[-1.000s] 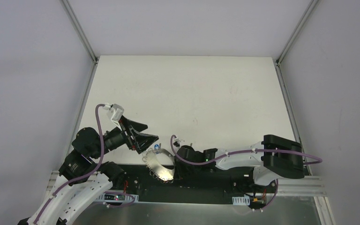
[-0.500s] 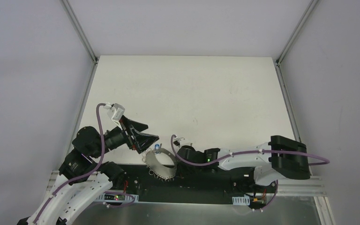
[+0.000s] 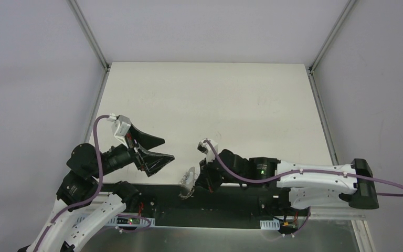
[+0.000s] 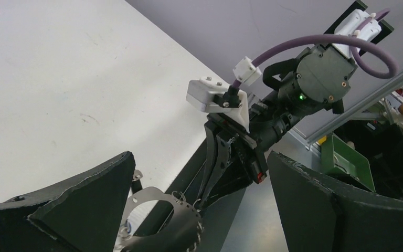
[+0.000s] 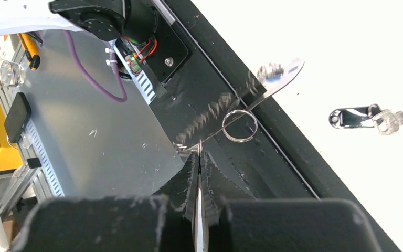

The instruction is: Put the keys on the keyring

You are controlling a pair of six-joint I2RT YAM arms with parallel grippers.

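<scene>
- Plain grey walls (image 3: 36, 79) around a pale desk (image 3: 215, 105), with a black strip (image 3: 241, 207) along its 6 o'clock edge.
- Left pincer (image 3: 167, 148): spread wide and empty, raised slightly since a second ago, now apart from the ring.
- Keyring (image 3: 189, 181): no longer lying flat across the desk edge; tipped up edge-on and shifted toward 3 o'clock, fringe of small metal rings dangling over the black strip.
- Right pincer (image 3: 195, 184): clenched within the last second, nipping the thin wire of the ring, seen plainly from its own wrist.
- Small split ring (image 5: 240, 126): hanging just beside the pinched wire.
- Black-headed key (image 5: 354, 116) and pale-headed key (image 5: 391, 121): touching each other on the white desk at 3 o'clock of the ring in the right wrist view, not yet threaded.
- Judged meaning: ring secured and lifted, so ready to be held steady; loose keys left to fetch, probably by the free left pincer.
- Writing: none legible anywhere; no brand or label readable, only a green light (image 3: 262, 171) on the right arm.
</scene>
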